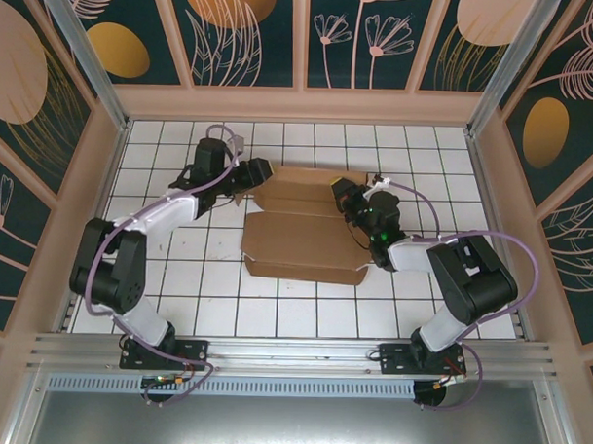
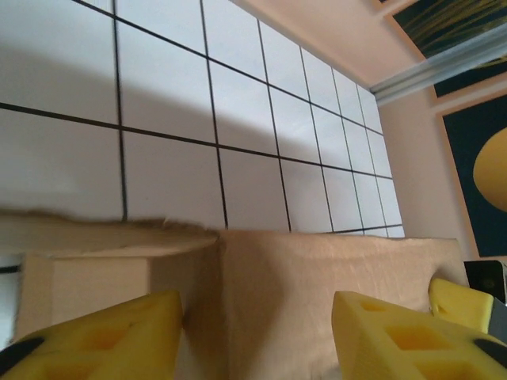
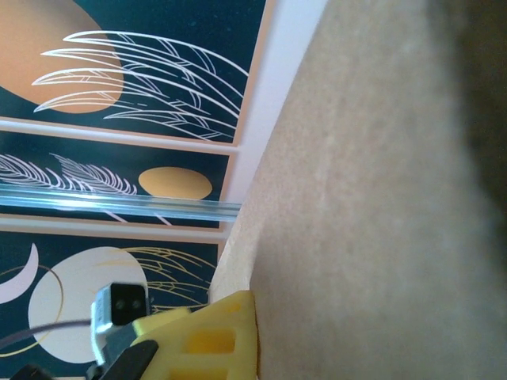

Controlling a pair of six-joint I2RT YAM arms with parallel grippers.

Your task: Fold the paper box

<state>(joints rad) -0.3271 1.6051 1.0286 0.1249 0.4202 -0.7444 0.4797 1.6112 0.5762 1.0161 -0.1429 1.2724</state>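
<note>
The left gripper (image 1: 251, 175) is released. In the left wrist view its two yellow fingers (image 2: 103, 336) stand wide apart, with a raised brown panel of the paper box (image 1: 301, 244) between them and no clamping contact visible. From above, this gripper sits at the left end of the box's rear section.

The right gripper (image 1: 344, 197) is at the right end of the same rear section. In the right wrist view one yellow finger (image 3: 218, 336) lies flat against a cardboard face. The opposite finger is hidden, but this gripper is clenched.

The paper box lies near the middle of the white gridded tabletop (image 1: 178, 267). Its broad front panel lies flat, nearest the arm bases. Both grippers are at the rear section, one at each end.
</note>
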